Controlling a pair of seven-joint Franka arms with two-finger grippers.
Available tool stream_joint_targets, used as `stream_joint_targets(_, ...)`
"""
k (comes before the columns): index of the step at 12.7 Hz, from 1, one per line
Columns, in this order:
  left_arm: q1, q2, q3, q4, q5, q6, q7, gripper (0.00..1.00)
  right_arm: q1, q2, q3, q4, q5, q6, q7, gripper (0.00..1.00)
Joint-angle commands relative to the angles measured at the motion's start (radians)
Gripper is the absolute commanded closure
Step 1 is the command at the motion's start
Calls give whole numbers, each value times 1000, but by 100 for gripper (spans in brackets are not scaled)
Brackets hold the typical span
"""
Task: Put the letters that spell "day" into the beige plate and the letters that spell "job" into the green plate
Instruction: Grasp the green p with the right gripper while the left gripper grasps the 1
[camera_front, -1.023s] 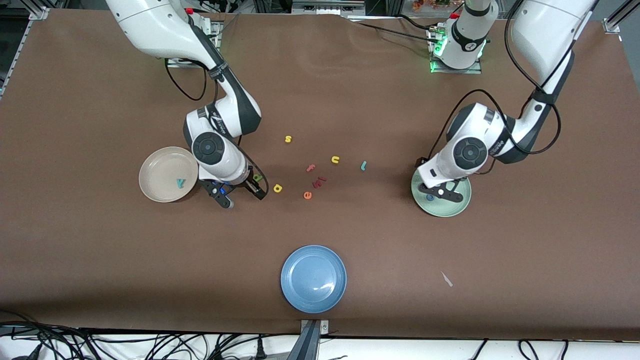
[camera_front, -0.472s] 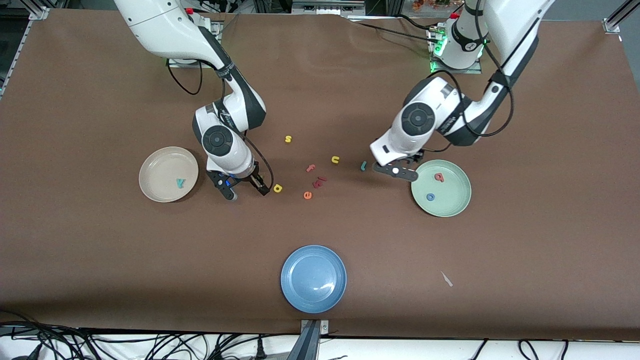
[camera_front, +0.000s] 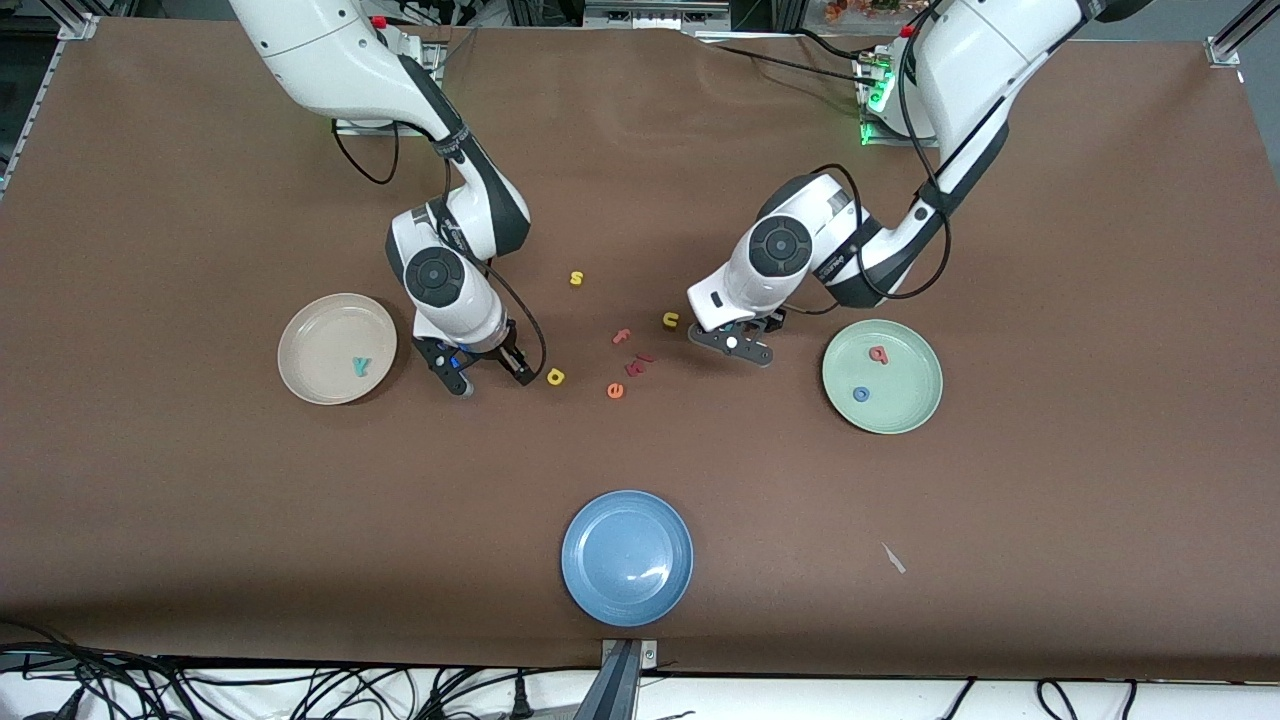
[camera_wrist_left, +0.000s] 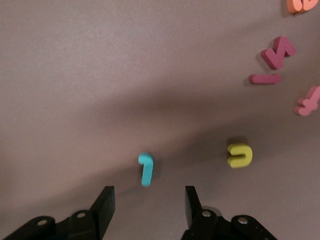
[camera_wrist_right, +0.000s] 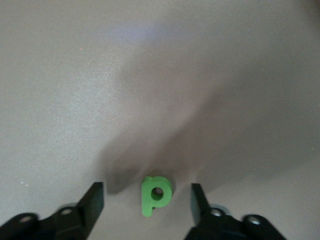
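My right gripper (camera_wrist_right: 146, 202) is low over the table beside the beige plate (camera_front: 300, 330). It is open, and the green stemmed letter (camera_wrist_right: 156, 195) lies flat between its fingers, untouched. A teal "y" (camera_front: 360, 367) lies in that plate. The yellow rounded letter (camera_front: 555, 376) rests on the table close to the right gripper (camera_front: 490, 380). My left gripper (camera_wrist_left: 148, 200) is open, with the teal hooked letter (camera_wrist_left: 146, 169) just off its fingertips. In the front view the left gripper (camera_front: 733, 347) hides that letter. The green plate (camera_front: 920, 400) holds a salmon "b" (camera_front: 878, 353) and a blue "o" (camera_front: 861, 394).
Loose letters lie mid-table: a yellow "s" (camera_front: 576, 278), a yellow "u" (camera_front: 670, 320), a pink "f" (camera_front: 621, 336), dark red pieces (camera_front: 638, 364) and an orange "e" (camera_front: 615, 390). A blue plate (camera_front: 627, 557) sits near the front edge, with a white scrap (camera_front: 893, 558) toward the left arm's end.
The left arm swung from over the green plate to the teal hooked letter mid-table, uncovering the salmon "b" in that plate. The right gripper shifted slightly and now covers the green letter.
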Motion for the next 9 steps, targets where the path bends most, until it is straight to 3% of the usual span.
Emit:
stream_joint_targets(1, -1, 52, 0, 29, 36, 49, -16, 37, 11, -13, 2, -27, 6, 20, 21, 33)
stream_joint_targets(4, -1, 77, 8, 23, 116, 49, -29, 44, 15, -10, 2, -27, 6, 23, 21, 47)
stream_joint_targets(6, -3, 77, 8, 17, 117, 49, -55, 55, 19, -10, 2, -27, 6, 23, 21, 58)
stream_joint_targets(8, -29, 79, 16, 15, 119, 49, -69, 78, 19, -9, 2, -27, 4, 21, 15, 68)
stream_joint_targets(9, -59, 80, 40, 15, 119, 49, -73, 80, 19, -9, 2, -26, 0, 20, 7, 76)
